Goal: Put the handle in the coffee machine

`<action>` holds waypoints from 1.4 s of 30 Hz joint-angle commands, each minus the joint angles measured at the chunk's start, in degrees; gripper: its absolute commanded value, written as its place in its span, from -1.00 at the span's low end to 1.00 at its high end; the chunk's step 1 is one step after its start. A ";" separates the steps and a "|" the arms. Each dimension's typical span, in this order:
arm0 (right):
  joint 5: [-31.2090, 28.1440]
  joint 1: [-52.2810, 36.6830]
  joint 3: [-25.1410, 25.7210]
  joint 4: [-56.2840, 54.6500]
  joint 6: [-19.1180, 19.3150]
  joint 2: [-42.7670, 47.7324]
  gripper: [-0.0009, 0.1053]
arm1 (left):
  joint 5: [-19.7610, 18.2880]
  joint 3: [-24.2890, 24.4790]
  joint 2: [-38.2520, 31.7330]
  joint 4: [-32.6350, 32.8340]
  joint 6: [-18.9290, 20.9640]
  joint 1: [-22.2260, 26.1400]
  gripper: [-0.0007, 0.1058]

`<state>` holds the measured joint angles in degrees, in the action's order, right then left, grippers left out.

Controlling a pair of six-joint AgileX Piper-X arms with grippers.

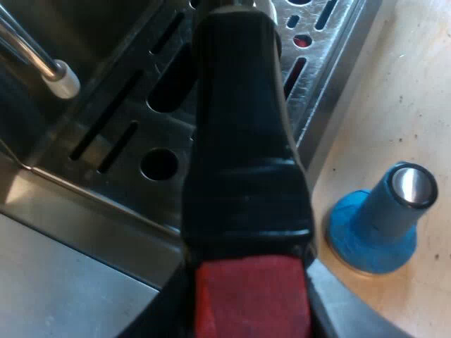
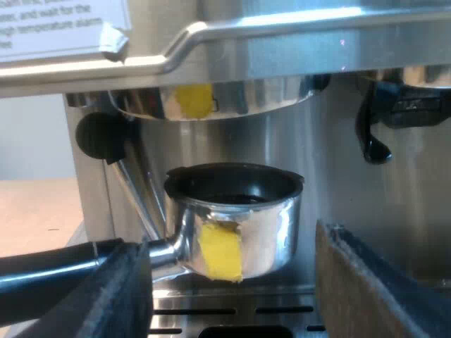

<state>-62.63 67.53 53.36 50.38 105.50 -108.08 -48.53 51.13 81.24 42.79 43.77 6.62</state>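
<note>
Holder [image 2: 236, 211] is hanging just under the brew head [image 2: 211, 98] of the espresso machine [image 2: 296, 49], apart from it, basket mouth facing up. Yellow patch [image 2: 220, 250] on the basket wall is sitting roughly below the yellow mark [image 2: 192, 100] on the head. Basket interior is reading dark, so I can't tell what is in it, if anything.

Left gripper [image 1: 248, 306] is clamping the handle [image 1: 239, 141] at its red end. The black grip is running straight out ahead of the jaws, over the drip tray [image 1: 345, 49].

Right gripper [image 2: 229, 282] is holding nothing, jaws standing wide apart. The basket is sitting beyond the gap between them, clear of both fingers [image 2: 120, 296], and the handle is passing behind one of them.

Steam wand [image 1: 49, 67], white-tipped, is hanging over the tray ahead of the left jaws, off to one side. Blue tamper [image 1: 380, 218] is standing base-down on the wooden table [image 1: 416, 91], outboard of the other finger and near the tray edge. Paper label [image 2: 56, 24] is showing on the machine above the head.
</note>
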 commanded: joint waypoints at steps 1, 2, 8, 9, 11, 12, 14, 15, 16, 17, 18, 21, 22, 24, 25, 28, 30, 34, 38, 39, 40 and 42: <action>1.07 0.01 0.68 0.35 1.89 0.22 0.03 | -4.15 1.01 -0.55 -2.36 0.27 0.50 -0.98; 1.07 0.01 0.68 0.35 1.89 0.22 0.03 | -4.25 1.05 -0.55 -2.44 0.27 0.71 -0.98; 1.07 0.01 0.68 0.35 1.89 0.22 0.03 | -4.78 2.66 -0.55 -2.44 -0.28 0.93 -0.98; 1.07 0.01 0.68 0.35 1.89 0.22 0.03 | -5.54 3.19 -0.55 -2.44 -0.28 0.93 -0.98; 1.07 0.01 0.68 0.35 1.89 0.22 0.03 | -5.90 3.98 -0.55 -2.27 -0.13 0.93 -0.98; 1.07 0.01 0.68 0.35 1.89 0.22 0.03 | -5.90 4.24 -0.55 -2.27 -0.14 0.93 -0.98; 1.07 0.01 0.68 0.35 1.89 0.22 0.03 | -5.90 4.78 -0.55 -1.87 -0.14 0.93 -0.98; 1.07 0.01 0.68 0.35 1.89 0.22 0.03 | -6.56 5.14 -0.55 -1.37 -0.14 0.93 -0.98; 1.07 0.01 0.68 0.35 1.89 0.22 0.03 | -6.97 5.45 -0.55 -0.85 -0.14 0.93 -0.98; 1.07 0.01 0.68 0.35 1.89 0.22 0.03 | -7.21 5.60 -0.55 -0.71 -0.14 0.93 -0.98; 1.07 0.01 0.68 0.35 1.89 0.22 0.03 | -8.27 6.02 -0.55 -0.11 -0.14 0.93 -0.98; 1.07 0.01 0.68 0.35 1.89 0.22 0.03 | -8.91 6.13 -0.68 -0.24 -0.14 0.93 -0.98; 1.07 0.01 0.68 0.35 1.89 0.22 0.03 | -8.90 6.28 -0.68 -0.24 -0.14 0.93 -0.98; 1.07 0.01 0.68 0.35 1.89 0.22 0.03 | -10.74 6.57 -0.68 -0.53 -0.39 0.93 -0.98; 1.07 0.01 0.68 0.35 1.89 0.22 0.03 | -11.18 6.57 -0.68 -0.65 -0.39 0.93 -0.98; 1.07 0.01 0.68 0.35 1.89 0.22 0.03 | -13.63 6.71 -0.68 -2.05 -0.25 0.93 -0.98; 1.07 0.01 0.68 0.35 1.89 0.22 0.03 | -13.76 6.71 -0.68 -2.80 -0.25 0.93 -0.98; 1.07 0.01 0.68 0.35 1.89 0.22 0.03 | -13.76 6.71 -0.32 -4.78 -0.25 0.93 -0.98; 1.07 0.01 0.68 0.35 1.89 0.22 0.03 | -16.17 6.71 0.01 -7.24 0.56 0.93 -0.98; 1.07 0.01 0.68 0.35 1.89 0.22 0.03 | -16.46 6.71 0.08 -7.47 1.02 0.93 -0.98; 1.07 0.01 0.68 0.35 1.89 0.22 0.03 | -16.60 6.71 0.30 -8.42 2.50 0.93 -0.98; 1.07 0.01 0.68 0.23 1.89 0.22 0.03 | -16.60 6.71 0.31 -8.39 4.11 0.93 -0.98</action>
<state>-62.63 67.53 53.36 50.38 105.56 -108.08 -55.89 56.30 82.95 38.85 45.27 7.90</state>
